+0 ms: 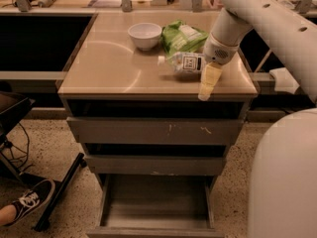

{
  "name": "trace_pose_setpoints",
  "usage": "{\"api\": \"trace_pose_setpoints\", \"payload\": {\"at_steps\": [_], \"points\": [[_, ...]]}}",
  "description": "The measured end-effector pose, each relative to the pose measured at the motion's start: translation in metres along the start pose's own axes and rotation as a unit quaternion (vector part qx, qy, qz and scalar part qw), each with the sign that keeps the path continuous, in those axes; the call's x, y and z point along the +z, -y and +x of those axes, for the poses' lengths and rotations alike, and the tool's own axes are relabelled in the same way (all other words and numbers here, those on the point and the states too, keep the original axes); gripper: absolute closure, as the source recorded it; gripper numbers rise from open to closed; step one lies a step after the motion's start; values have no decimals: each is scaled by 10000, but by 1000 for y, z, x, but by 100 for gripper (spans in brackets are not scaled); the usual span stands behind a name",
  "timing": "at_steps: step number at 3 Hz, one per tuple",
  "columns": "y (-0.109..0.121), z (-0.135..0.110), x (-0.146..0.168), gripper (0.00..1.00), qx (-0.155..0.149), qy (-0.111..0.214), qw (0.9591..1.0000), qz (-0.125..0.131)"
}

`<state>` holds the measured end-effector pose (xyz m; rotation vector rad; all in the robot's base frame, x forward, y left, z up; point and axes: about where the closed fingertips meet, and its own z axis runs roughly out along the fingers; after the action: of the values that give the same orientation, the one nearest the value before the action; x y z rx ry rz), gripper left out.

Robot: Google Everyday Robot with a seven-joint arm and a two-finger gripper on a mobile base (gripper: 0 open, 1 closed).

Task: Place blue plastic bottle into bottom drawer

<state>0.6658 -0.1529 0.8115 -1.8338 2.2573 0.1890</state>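
Observation:
The blue plastic bottle [182,62], clear with a white cap and a pale label, lies sideways on the tan counter [114,68], cap to the left. My gripper [204,82] is at its right end, near the counter's front right, and is open. One yellowish finger [208,81] shows in front of the bottle; the other is hidden. The bottom drawer [154,208] stands pulled open below, with nothing on its grey floor.
A white bowl [144,35] and a green snack bag [184,36] sit behind the bottle. Two scuffed grey drawers [153,131] above the bottom one are slightly open. A sneaker [29,202] and a black bar [59,192] are at the lower left. My white base [285,182] fills the right.

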Motion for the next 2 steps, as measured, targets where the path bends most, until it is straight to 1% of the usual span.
{"api": "trace_pose_setpoints", "payload": {"at_steps": [1, 2], "points": [[0, 0, 0, 0, 0, 0, 10000, 0], [0, 0, 0, 19, 0, 0, 10000, 0]]}}
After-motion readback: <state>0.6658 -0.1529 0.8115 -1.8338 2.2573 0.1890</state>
